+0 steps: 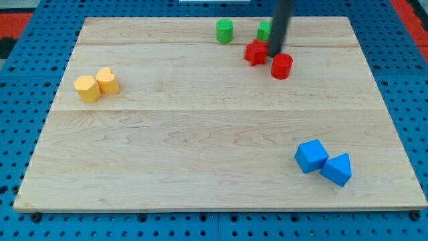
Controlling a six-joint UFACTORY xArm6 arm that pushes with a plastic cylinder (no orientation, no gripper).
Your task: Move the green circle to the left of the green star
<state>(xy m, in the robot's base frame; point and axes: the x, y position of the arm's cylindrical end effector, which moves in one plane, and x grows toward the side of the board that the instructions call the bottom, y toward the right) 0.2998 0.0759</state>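
— Kind of place?
— Robotics lab bench, test rig. Not a home, not a kitchen.
— Evidence?
— Pale wooden board (200, 134), plank-jointed, laid flat as a work surface. Beneath and around it, blue perforated panel (40, 227), evenly spaced holes, the sort used for bolting fixtures. Red patches at the view's top corners (17, 20), nature unclear.
— Items on the board?
— Small coloured blocks, toy-like: yellow pair (97, 84), blue pair (324, 162), reds (267, 59), green pair (225, 31). Straight dark rod (281, 23) descending from the view's top among the reds.
— Furnishings, people?
— Not visible within the view.
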